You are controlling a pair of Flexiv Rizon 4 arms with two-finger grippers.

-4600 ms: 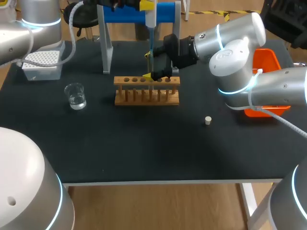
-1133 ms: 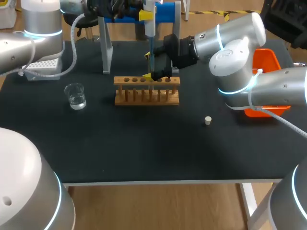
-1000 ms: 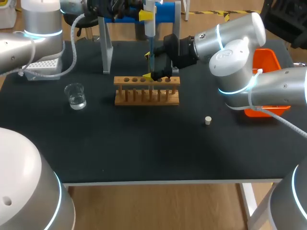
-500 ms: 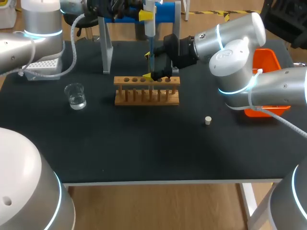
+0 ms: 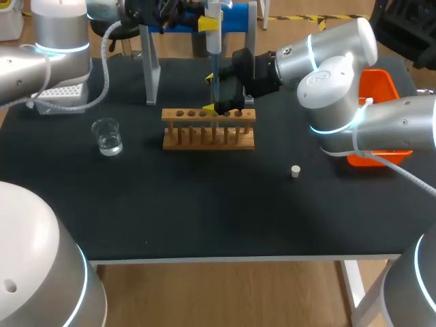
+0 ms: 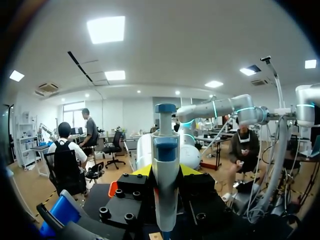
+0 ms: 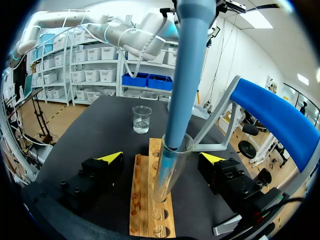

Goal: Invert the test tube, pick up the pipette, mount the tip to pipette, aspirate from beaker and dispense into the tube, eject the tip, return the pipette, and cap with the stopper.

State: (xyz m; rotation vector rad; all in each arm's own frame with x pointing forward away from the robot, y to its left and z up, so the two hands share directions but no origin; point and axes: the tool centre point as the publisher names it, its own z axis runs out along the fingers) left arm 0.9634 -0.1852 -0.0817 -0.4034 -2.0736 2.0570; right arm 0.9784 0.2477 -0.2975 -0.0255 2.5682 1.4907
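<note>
Stopper: a small cream cylindrical stopper (image 5: 296,171) stands alone on the black table top (image 5: 204,211), on the near right, well apart from everything else.
Beaker: a small clear glass beaker (image 5: 107,136) with a little clear liquid stands on the left side of the table, level with the rack and apart from it.
Rack: a long wooden test tube rack (image 5: 208,128) with one row of holes sits mid-table, its length running across the head view.
Test tube: a clear glass test tube (image 7: 169,175) stands upright, mouth up, in a rack hole near the middle.
Right hand: the right gripper (image 7: 161,159) is at the rack with one yellow-tipped finger (image 7: 111,158) on each side of the tube. The jaws are spread wide and neither touches the glass, so it grips nothing.
Right arm: the silver right arm (image 5: 327,61) comes in from the right and reaches past the middle, over the far side of the rack.
Pipette: a white and blue-grey hand pipette (image 6: 165,145) hangs upright above the tube, and the right wrist view shows its lower shaft entering the tube's mouth.
Left hand: the left gripper (image 6: 165,175) is closed on the pipette body, its black fingers pressed to both sides.
Left arm: the silver left arm (image 5: 41,48) comes in from the far left.
Tip box: a white box of pipette tips (image 5: 60,92) sits at the far left, under the left arm.
Stand: a grey-legged stand with a blue top bar (image 5: 235,17) is at the far edge, behind the rack.
Bin: an orange plastic bin (image 5: 383,85) is at the far right, partly hidden by the right arm.
</note>
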